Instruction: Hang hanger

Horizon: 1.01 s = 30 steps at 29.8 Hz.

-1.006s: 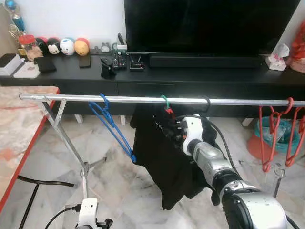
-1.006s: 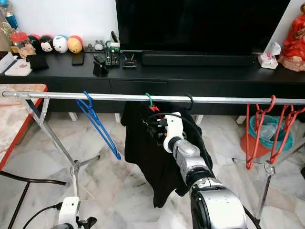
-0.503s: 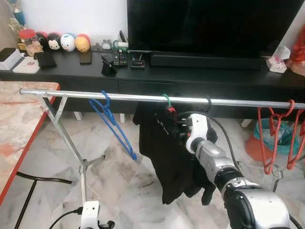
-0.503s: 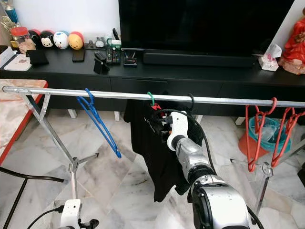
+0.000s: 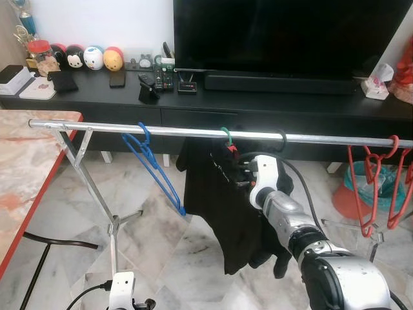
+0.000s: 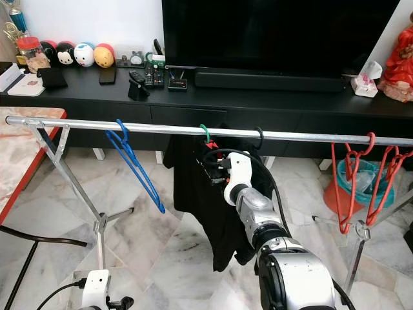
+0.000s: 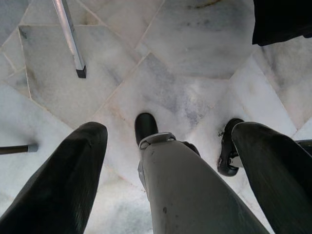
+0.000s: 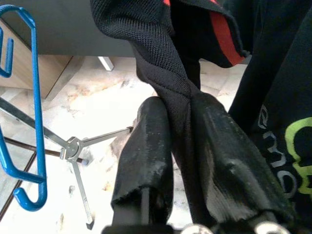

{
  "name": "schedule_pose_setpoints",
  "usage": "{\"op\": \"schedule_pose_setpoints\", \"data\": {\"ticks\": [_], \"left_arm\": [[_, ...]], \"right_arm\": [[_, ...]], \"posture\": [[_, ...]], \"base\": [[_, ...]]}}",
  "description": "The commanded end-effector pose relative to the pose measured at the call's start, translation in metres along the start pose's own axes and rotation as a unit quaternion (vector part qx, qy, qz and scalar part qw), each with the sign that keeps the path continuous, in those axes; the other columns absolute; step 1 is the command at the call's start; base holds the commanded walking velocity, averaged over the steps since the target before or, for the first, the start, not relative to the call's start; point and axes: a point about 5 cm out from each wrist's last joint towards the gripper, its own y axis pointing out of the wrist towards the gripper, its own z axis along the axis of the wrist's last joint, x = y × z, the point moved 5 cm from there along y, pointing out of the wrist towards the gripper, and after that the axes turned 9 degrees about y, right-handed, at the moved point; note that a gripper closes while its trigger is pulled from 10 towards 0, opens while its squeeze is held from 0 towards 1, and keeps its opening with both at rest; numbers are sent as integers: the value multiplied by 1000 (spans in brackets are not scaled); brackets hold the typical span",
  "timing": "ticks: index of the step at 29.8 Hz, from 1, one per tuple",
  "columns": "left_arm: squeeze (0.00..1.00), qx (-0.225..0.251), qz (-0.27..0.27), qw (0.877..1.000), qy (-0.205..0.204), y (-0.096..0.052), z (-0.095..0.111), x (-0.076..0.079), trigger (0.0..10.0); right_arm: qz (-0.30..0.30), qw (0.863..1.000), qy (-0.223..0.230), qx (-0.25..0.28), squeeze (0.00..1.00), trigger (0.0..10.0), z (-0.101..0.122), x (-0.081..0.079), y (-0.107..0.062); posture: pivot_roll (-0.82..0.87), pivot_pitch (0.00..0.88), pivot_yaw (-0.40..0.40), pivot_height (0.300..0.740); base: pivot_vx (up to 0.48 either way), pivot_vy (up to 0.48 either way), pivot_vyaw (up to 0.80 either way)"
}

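Under the silver rail [image 5: 193,133], your right gripper [image 8: 181,119] is pinching a twisted fold of the black garment [image 5: 222,206] — fingers closed on the cloth. That garment is hanging from the green hanger [image 5: 224,136], apparently hooked over the rail. Your left gripper [image 7: 170,141] is hanging idle above the marble floor [image 7: 195,73], fingers spread wide.

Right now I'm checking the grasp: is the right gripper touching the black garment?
Touching. The right wrist view shows the right gripper with its fingers pinched shut on a twisted fold of the black garment.
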Motion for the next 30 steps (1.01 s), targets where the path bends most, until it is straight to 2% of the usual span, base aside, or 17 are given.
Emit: {"op": "schedule_pose_setpoints", "data": {"ticks": [1,14,21,22,23,25,27,30], "left_arm": [[0,-10,1,1000,-5,-1,-6,-2,10000],[0,-13,-2,1000,3,-1,-7,-3,10000],[0,-14,-4,1000,10,-1,-6,-4,10000],[0,-13,-4,1000,11,-1,-6,-4,10000],[0,-13,-4,1000,11,-1,-6,-4,10000],[0,-14,-5,1000,16,-1,-6,-5,10000],[0,-15,-9,1000,23,-2,-7,-5,10000],[0,-16,-10,999,26,-2,-7,-6,10000]], "right_arm": [[-1,1000,7,-13,0,0,-8,3,-2],[1,1000,11,-19,0,0,-15,4,-3],[-18,1000,-2,9,0,0,-4,8,-3],[-17,999,0,32,0,4510,5,7,-3],[-16,999,0,47,0,10000,10,7,-3],[-10,997,0,80,0,10000,21,7,-5],[6,990,-1,137,0,10000,35,6,-11],[10,988,4,155,0,10000,38,6,-14]], "posture": [[45,0,-66,740],[43,0,-57,740],[43,0,-52,740],[39,0,-50,740],[32,0,-46,740],[26,0,-41,740],[15,0,-35,740],[10,0,-34,740]], "base": [[0,0,0],[0,0,0],[0,0,0],[0,0,0],[0,0,0],[0,0,0],[0,0,0],[0,0,0]]}}
